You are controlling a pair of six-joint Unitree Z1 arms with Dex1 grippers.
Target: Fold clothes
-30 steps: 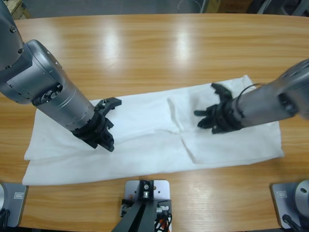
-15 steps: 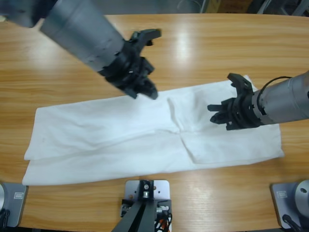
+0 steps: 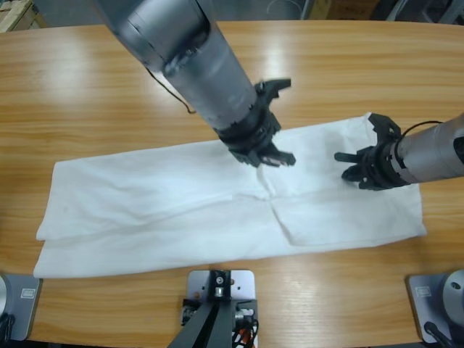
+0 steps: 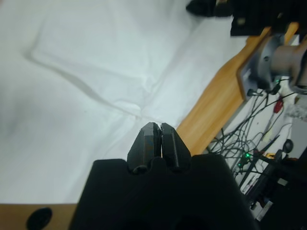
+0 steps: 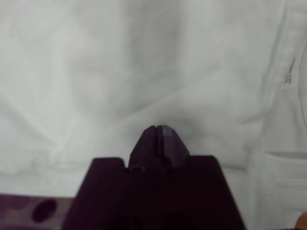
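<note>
The white T-shirt [image 3: 145,203] lies flat on the table as a long band running left to right, with a folded flap edge near its middle. My left gripper [image 3: 268,154] hovers over that middle crease, jaws shut and empty; in the left wrist view [image 4: 157,128] the wrinkled fabric [image 4: 86,72] spreads beneath it. My right gripper [image 3: 362,171] sits over the shirt's right part, also shut, and in the right wrist view its tips [image 5: 160,129] are close above the cloth [image 5: 96,72], beside a stitched hem [image 5: 283,72].
Bare wooden table [image 3: 217,65] lies behind and in front of the shirt. The left wrist view shows the table's edge [image 4: 216,96] with loose cables [image 4: 259,158] beyond it, and the right gripper [image 4: 211,7] at the top.
The left arm swung from the shirt's left part, up over the far edge, then down to the middle crease. The right gripper drew back to the right along the shirt.
</note>
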